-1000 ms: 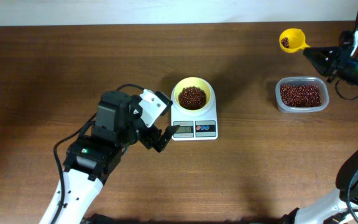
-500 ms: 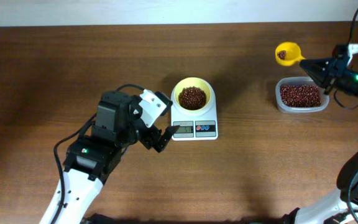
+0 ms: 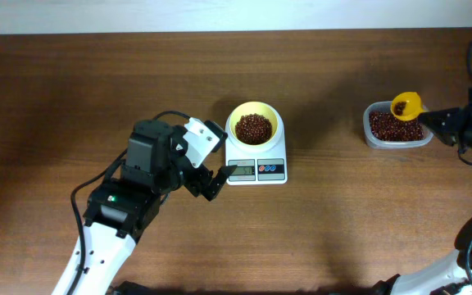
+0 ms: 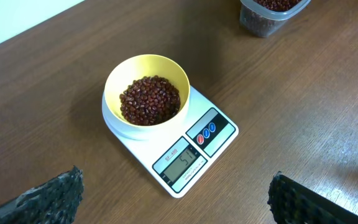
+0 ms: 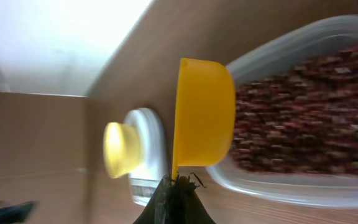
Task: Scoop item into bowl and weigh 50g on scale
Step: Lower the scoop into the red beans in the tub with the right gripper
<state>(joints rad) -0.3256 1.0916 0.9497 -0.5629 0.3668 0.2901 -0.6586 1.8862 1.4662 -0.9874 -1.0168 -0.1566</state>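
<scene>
**Scoop returned over container; dosing is judged complete.**
The yellow plastic scoop [image 3: 406,106], clamped by the right gripper [image 3: 426,117], has been brought down over the clear rounded container [image 3: 397,124] at 3 o'clock. Small red-brown beans [image 3: 253,127] are heaped in the round bowl [image 3: 254,107] on the square scale [image 3: 256,170]. The left gripper [image 3: 216,182] is held wide.

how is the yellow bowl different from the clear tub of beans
The bowl is round, opaque and yellow; the tub is clear plastic, rectangular with rounded corners. The bowl sits on the scale; the tub sits straight on the table. A yellow scoop hangs over the tub, nothing over the bowl. Both hold dark red-brown beans.
</scene>
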